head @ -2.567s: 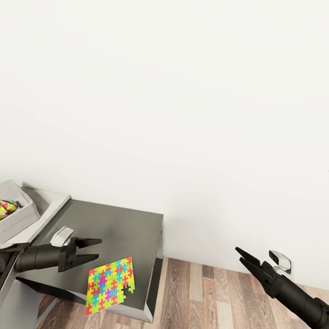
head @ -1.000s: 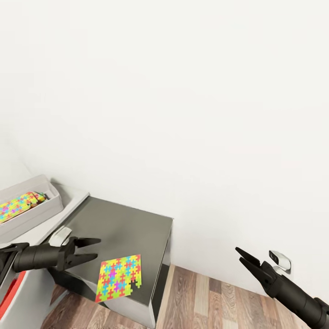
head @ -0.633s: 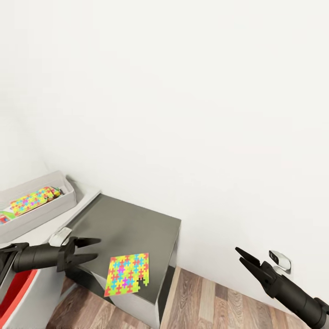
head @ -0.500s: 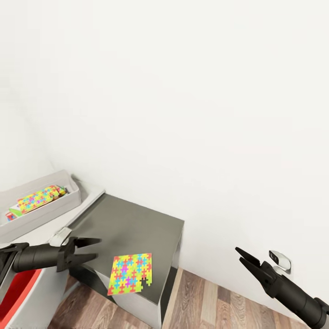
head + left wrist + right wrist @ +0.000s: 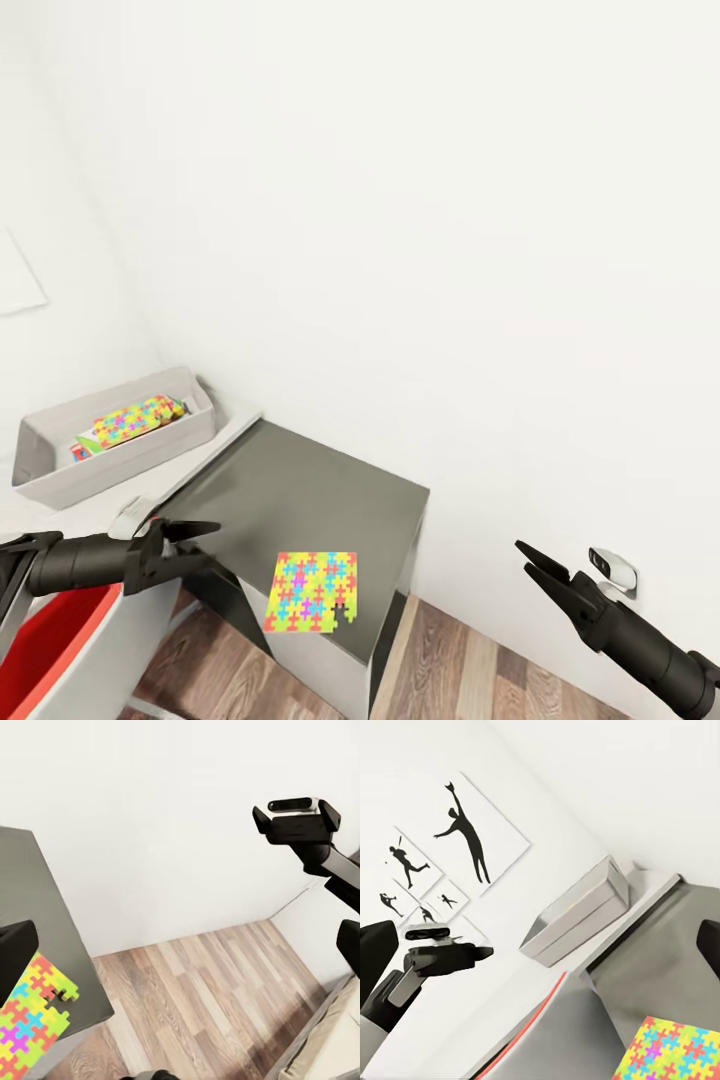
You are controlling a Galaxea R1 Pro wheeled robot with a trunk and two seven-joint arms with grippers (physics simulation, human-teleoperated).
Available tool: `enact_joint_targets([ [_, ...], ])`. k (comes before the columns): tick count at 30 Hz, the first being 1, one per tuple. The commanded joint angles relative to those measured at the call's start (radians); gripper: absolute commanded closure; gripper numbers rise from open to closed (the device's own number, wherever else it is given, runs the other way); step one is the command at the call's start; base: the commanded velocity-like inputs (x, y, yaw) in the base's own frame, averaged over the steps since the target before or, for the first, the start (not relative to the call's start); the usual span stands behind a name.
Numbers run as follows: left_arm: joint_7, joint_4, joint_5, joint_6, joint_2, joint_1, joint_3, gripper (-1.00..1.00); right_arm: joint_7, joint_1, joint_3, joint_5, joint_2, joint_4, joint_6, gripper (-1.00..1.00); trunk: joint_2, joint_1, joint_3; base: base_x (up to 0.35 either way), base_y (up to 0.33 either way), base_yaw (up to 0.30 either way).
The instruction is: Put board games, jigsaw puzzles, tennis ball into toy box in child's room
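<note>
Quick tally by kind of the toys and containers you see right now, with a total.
Jigsaw puzzles: 2, one on the dark table at, one in the toy box at
Board games: 1, partly under that puzzle
Toy box: 1
Total: 4

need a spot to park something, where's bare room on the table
The dark grey top is bare between the wall and the jigsaw puzzle, which lies at its front edge near the corner. The light grey top has a bare strip in front of the toy box. The toy box already holds a puzzle and a game box, but its left end is still empty.
</note>
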Motion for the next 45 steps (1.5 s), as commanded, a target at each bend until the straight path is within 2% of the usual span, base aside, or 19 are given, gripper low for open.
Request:
enact_joint_targets([
  [1, -0.004, 0.0, -0.001, 0.011, 0.0, -0.001, 0.0, -1.0, 0.0, 0.0, 0.0, -0.006, -0.001, -0.001, 0.009, -1.0, -0.002, 0.001, -0.001, -0.015, 0.0, 0.205],
  [13, -0.004, 0.0, -0.001, 0.011, 0.001, -0.001, 0.001, -1.0, 0.0, 0.0, 0.0, -0.006, -0.001, 0.0, 0.01, -1.0, -0.002, 0.001, 0.007, -0.048, 0.087, 0.081],
  [30, -0.004, 0.0, -0.001, 0.011, 0.001, -0.001, 0.002, -1.0, -0.001, 0.0, 0.0, -0.006, 0.0, 0.002, 0.011, -1.0, -0.002, 0.001, 0.028, -0.088, 0.075, -0.05],
  [37, -0.004, 0.0, -0.001, 0.011, 0.001, 0.0, 0.029, -1.0, -0.003, 0.0, 0.0, -0.006, 0.001, 0.002, 0.01, -1.0, -0.002, 0.001, 0.029, -0.085, 0.078, -0.006],
  [45, -0.004, 0.0, -0.001, 0.011, 0.001, 0.001, 0.036, -1.0, -0.003, 0.0, 0.0, -0.006, 0.001, 0.006, 0.011, -1.0, -0.002, 0.001, 0.029, -0.038, 0.124, 0.0],
])
